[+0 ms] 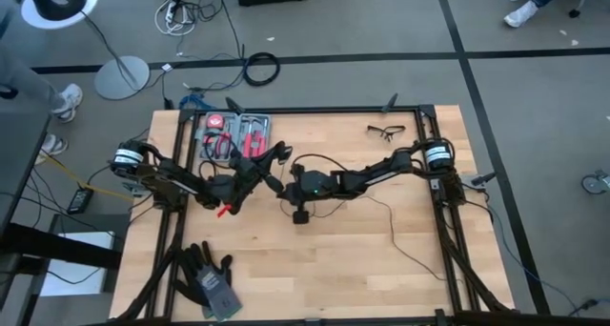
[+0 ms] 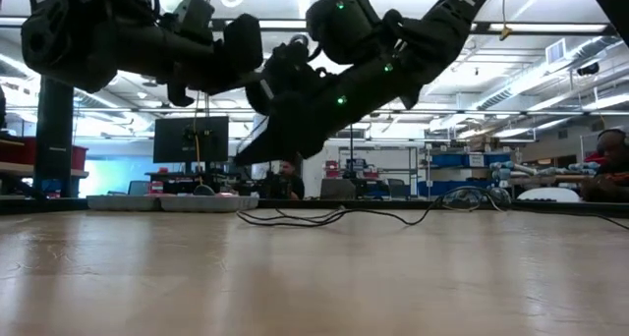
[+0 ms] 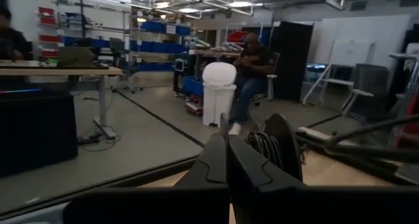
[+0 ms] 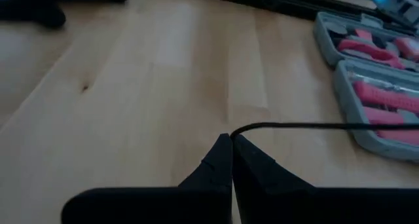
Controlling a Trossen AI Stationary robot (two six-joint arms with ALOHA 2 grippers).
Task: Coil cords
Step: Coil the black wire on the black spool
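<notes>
The right gripper (image 4: 230, 140) has its fingers pinched together on the thin black cord (image 4: 308, 126) above the wooden table (image 1: 381, 259), near the grey tool case (image 4: 373, 73). The cord trails across the table toward the right arm's base. The left gripper (image 3: 227, 142), fingers together, hangs beside it.

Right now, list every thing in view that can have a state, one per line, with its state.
Right tool: shut on the thin black cord, above the table.
Left tool: shut, raised mid-table, coiled loops of cord beside it.
Thin black cord: pinched at the right tool, the rest trailing loose across the table.
Tool case: open, red-handled tools showing.
Safety glasses: lying flat, untouched.
Gloves: lying at the table's near edge.
</notes>
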